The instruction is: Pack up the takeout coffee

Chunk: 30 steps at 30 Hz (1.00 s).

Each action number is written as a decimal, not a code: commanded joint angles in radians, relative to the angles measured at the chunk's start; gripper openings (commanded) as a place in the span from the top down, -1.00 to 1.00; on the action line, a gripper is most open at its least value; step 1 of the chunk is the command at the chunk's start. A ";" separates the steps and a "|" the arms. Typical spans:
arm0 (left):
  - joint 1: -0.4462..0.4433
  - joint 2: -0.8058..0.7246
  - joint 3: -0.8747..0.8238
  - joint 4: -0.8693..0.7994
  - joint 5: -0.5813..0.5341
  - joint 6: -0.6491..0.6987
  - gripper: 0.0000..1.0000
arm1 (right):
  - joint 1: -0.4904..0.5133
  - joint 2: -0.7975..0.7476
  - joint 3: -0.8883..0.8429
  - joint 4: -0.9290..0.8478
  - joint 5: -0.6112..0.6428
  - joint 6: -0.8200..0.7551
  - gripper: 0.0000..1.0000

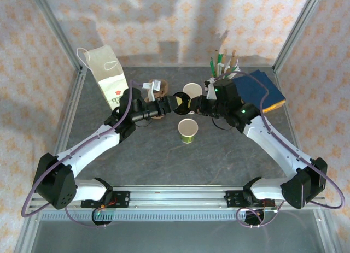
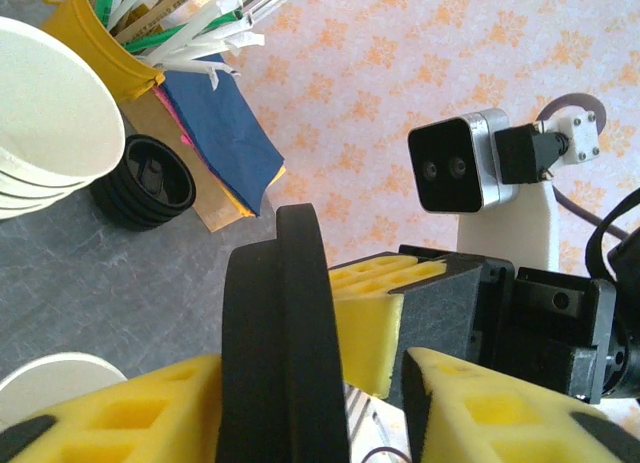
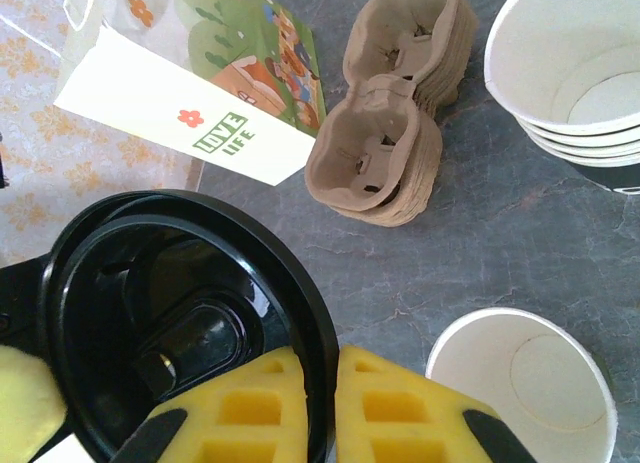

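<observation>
takeout coffee cup [image 1: 187, 131]: pale greenish-white paper cup, upright on the grey table [image 1: 164, 160] near its middle. it has no lid on, the mouth is open and the white bottom is in view. it stands apart from both grippers, on the arm-base side of them.
black lid [image 3: 180, 313]: off the cup, held tilted in the air between the two grippers, beyond the cup in the top view. its hollow side faces the right wrist camera.
right gripper [image 3: 320, 383]: yellow fingertips pressed onto the lid's rim, one on the inner side and one on the outer, pinching it.
left gripper [image 2: 315, 393]: jaws partly spread, straddling the lid, which this wrist view shows edge-on. one yellow pad [image 2: 130, 413] lies against the lid's face and the other stands off it with a gap, so the lid is not clamped.
stack of white cups [image 3: 570, 73]: nested, lidless, on the table beyond the open cup, near the right gripper.
stack of black lids [image 2: 145, 183]: on the table just beside the white cups.
cup carriers [image 3: 390, 113]: brown pulp trays, stacked flat, between the bag and the white cups.
paper bag [image 1: 106, 75]: white with a green printed panel, at the far left of the table.
yellow cup [image 2: 90, 43]: holds sticks and straws, at the far right.
blue napkins [image 1: 265, 89]: a pile beside the yellow cup, far right.
</observation>
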 commanded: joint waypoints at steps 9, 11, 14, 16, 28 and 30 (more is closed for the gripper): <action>-0.007 -0.006 0.002 0.062 -0.003 0.000 0.56 | 0.008 -0.017 0.009 0.056 -0.001 0.008 0.65; -0.006 -0.011 0.003 0.065 -0.004 0.004 0.59 | 0.008 -0.035 -0.004 0.073 0.014 0.000 0.49; 0.000 -0.021 0.001 0.064 -0.004 0.003 0.64 | 0.008 -0.086 -0.034 0.100 0.066 -0.033 0.21; 0.006 -0.030 0.000 0.051 -0.004 0.006 0.66 | 0.008 -0.131 -0.052 0.109 0.114 -0.069 0.08; 0.070 -0.091 -0.038 0.014 0.066 -0.049 0.67 | 0.008 -0.327 -0.239 0.337 0.212 -0.451 -0.20; 0.085 -0.100 -0.046 0.003 0.079 -0.077 0.66 | 0.008 -0.348 -0.303 0.416 0.190 -0.530 -0.20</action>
